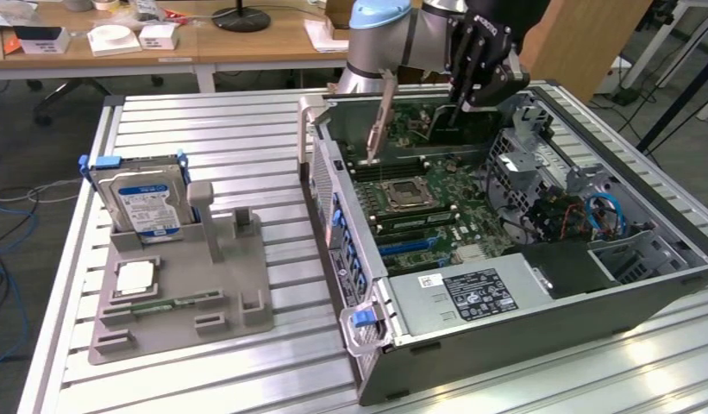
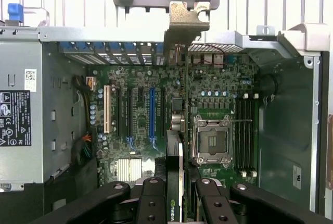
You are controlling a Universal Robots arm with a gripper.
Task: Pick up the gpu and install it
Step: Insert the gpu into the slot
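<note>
One card is in play: the gpu (image 1: 380,129) hangs on edge from the gripper (image 1: 471,97), above the far end of the open computer case (image 1: 526,345), toward the far edge of the table (image 1: 216,129). You can see its silver bracket as a thin strip that points down at the motherboard (image 1: 440,220). Whether its tip touches the board you cannot tell.

From the wrist view, you look straight down the gpu (image 2: 178,125). It runs edge-on away from the gripper (image 2: 179,195), and the black fingers (image 2: 153,203) pinch it from both sides. The card's line falls between the long blue slot (image 2: 152,114) and the CPU socket (image 2: 212,140). Its bracket end reaches the case wall beside the row of slot covers (image 2: 112,52).

The case lies on its side over the table's right half in the exterior view, with the grey power supply (image 1: 474,293) at its near end.

Toward the table's left edge in that view sits a grey fixture (image 1: 250,293). It holds a hard drive (image 1: 147,203) upright at its far end. A small silver square chip (image 1: 135,278) and a narrow green memory stick (image 1: 170,304) lie flat nearer you.
</note>
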